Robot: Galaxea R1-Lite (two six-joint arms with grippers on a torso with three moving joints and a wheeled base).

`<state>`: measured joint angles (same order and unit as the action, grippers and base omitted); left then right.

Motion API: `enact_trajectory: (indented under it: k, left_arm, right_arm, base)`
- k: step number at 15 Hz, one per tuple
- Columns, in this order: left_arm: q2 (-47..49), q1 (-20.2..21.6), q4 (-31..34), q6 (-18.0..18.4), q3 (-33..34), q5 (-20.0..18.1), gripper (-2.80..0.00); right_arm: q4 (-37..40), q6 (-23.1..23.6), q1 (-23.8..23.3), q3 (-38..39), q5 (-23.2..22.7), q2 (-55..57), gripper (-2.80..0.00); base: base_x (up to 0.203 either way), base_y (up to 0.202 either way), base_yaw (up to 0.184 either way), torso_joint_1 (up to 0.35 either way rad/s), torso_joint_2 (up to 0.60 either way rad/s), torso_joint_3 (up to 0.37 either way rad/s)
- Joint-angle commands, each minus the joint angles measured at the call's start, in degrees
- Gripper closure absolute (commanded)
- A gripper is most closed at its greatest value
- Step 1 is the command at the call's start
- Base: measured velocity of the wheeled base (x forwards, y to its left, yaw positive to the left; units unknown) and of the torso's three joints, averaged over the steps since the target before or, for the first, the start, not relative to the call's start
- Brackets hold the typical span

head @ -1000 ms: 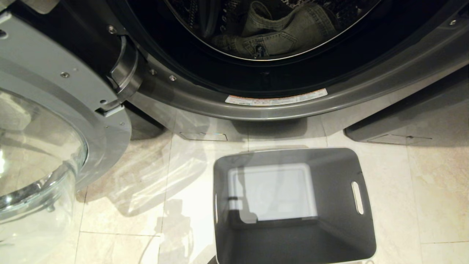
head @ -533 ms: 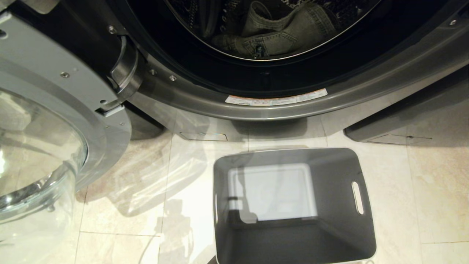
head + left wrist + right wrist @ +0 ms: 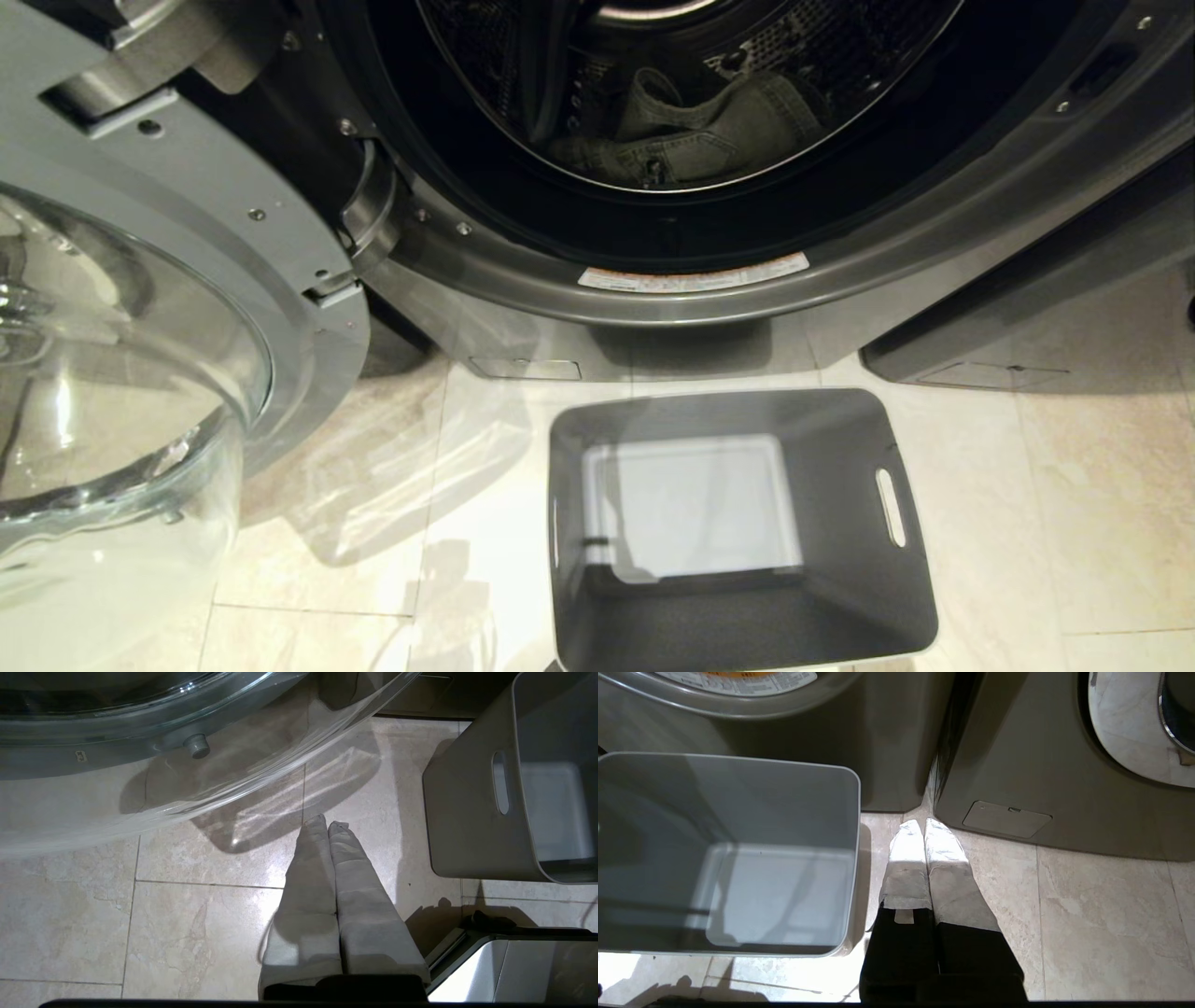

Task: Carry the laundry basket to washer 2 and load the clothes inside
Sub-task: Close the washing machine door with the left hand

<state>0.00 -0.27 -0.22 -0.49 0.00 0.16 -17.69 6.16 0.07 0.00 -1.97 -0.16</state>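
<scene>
Washer 2 (image 3: 840, 271), dark grey, stands before me with its round door swung open to the left. The clothes (image 3: 709, 131), pale green-grey denim, lie inside the drum. The grey laundry basket (image 3: 840, 467) sits empty on the floor in front of the washer. My left gripper (image 3: 327, 823) hangs shut and empty over the tiles, between the glass door (image 3: 187, 718) and the laundry basket (image 3: 467, 812). My right gripper (image 3: 923, 823) is shut and empty on the other side of the laundry basket (image 3: 738, 798). Neither arm shows in the head view.
The open door's glass bowl (image 3: 112, 373) juts out at the left over the beige tiled floor (image 3: 1074, 523). A second dark grey machine (image 3: 1017, 765) stands right beside washer 2 (image 3: 808, 751).
The whole head view has shifted: more of the drum and the door's top now show, and the basket looks slightly smaller. Basket, clothes and door keep their places.
</scene>
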Motion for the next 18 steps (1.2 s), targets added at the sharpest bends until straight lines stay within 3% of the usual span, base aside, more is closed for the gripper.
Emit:
enact_trajectory:
  k: [1,18]
  left_arm:
    - [0.00,0.00,-0.04,-0.04,0.00,0.02,0.00]
    - [0.00,0.00,-0.13,-0.30,0.00,0.02,0.00]
  right_arm:
    - [-0.15,-0.18,0.01,2.29,0.04,0.16,0.00]
    - [-0.15,-0.18,0.01,2.29,0.04,0.16,0.00]
  base:
    - [0.000,0.000,0.000,0.007,0.01,0.198]
    - [0.000,0.000,0.000,0.004,0.00,0.203]
